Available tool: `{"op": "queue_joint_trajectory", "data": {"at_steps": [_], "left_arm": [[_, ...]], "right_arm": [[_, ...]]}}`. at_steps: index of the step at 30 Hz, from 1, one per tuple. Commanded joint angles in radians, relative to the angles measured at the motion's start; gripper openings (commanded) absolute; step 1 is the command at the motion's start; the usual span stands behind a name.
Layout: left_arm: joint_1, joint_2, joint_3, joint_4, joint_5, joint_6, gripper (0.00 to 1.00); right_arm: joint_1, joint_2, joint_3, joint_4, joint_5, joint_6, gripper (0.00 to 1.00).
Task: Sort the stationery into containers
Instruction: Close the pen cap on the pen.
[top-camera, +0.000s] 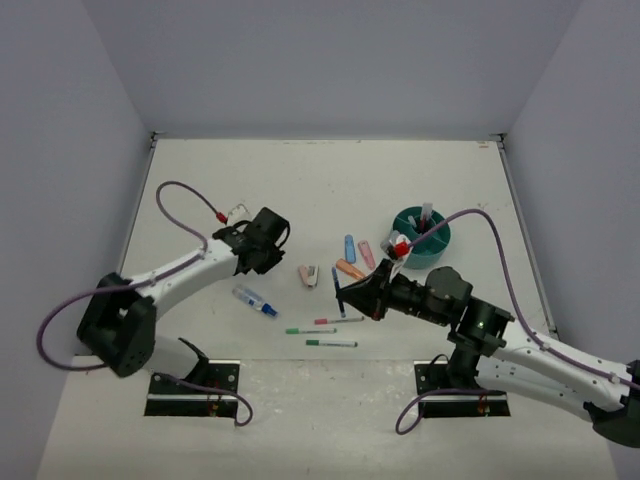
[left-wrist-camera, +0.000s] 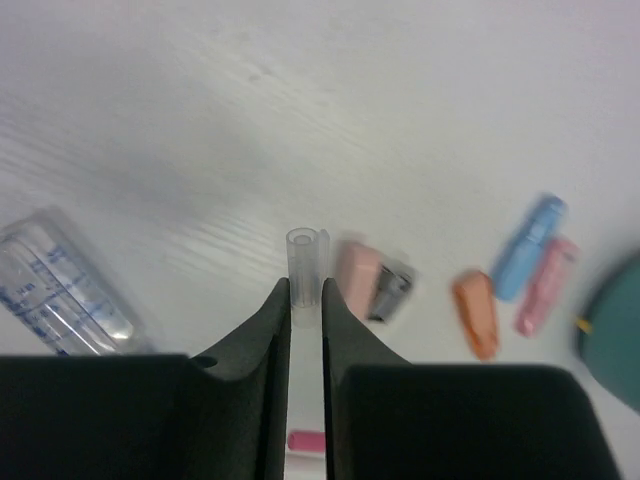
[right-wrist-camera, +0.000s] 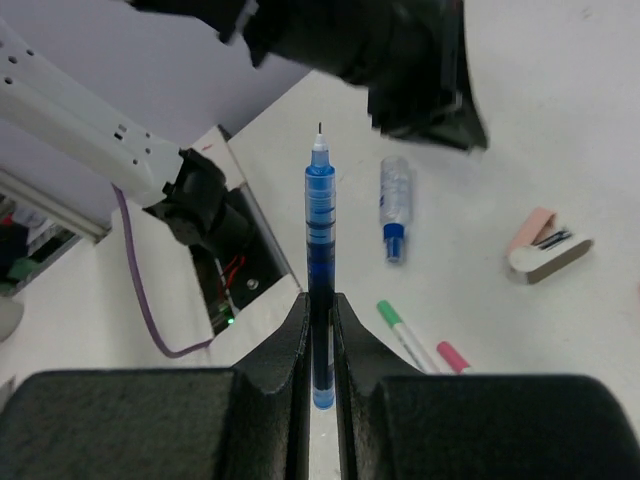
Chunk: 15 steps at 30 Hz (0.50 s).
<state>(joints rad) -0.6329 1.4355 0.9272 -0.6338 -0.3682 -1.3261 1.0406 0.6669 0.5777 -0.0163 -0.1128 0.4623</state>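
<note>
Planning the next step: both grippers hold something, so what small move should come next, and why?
Probably move the left gripper, shut on a clear cap, toward the bare tip of the blue pen: the right gripper holds that pen uncapped, tip outward.

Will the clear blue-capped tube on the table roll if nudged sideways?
Probably: the tube looks round-bodied and lies flat on the smooth table, so a sideways push would likely roll it. Its clear plastic body seems rigid, probably light, perhaps slippery to pinch.
</note>
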Motion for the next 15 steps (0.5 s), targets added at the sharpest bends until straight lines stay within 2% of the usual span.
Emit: {"op": "queue_joint_trajectory", "data": {"at_steps": [1, 3, 4, 7, 10, 15], "left_arm": [[-0.045, -0.340, -0.093, 0.419, 0.113, 0.492, 0.00], [-0.048, -0.459, -0.126, 0.543, 0.289, 0.615, 0.00], [-0.050, -0.498, -0.129, 0.572, 0.295, 0.618, 0.00], [-0.051, -0.595, -0.118, 0.667, 0.520, 0.689, 0.00], [-0.051, -0.628, -0.127, 0.747, 0.668, 0.693, 0.00], [-0.052, -0.663, -0.132, 0.778, 0.725, 0.659, 0.00]], "right_arm": [[0.004, 0.131, -0.100, 0.428, -0.200, 0.196, 0.00], [0.005, 0.212, -0.115, 0.582, -0.272, 0.249, 0.00], [0.004, 0.245, -0.108, 0.619, -0.292, 0.265, 0.00], [0.011, 0.377, -0.015, 0.645, -0.365, 0.269, 0.00], [0.013, 0.450, 0.051, 0.642, -0.355, 0.260, 0.00], [0.015, 0.438, 0.066, 0.624, -0.224, 0.217, 0.00]]}}
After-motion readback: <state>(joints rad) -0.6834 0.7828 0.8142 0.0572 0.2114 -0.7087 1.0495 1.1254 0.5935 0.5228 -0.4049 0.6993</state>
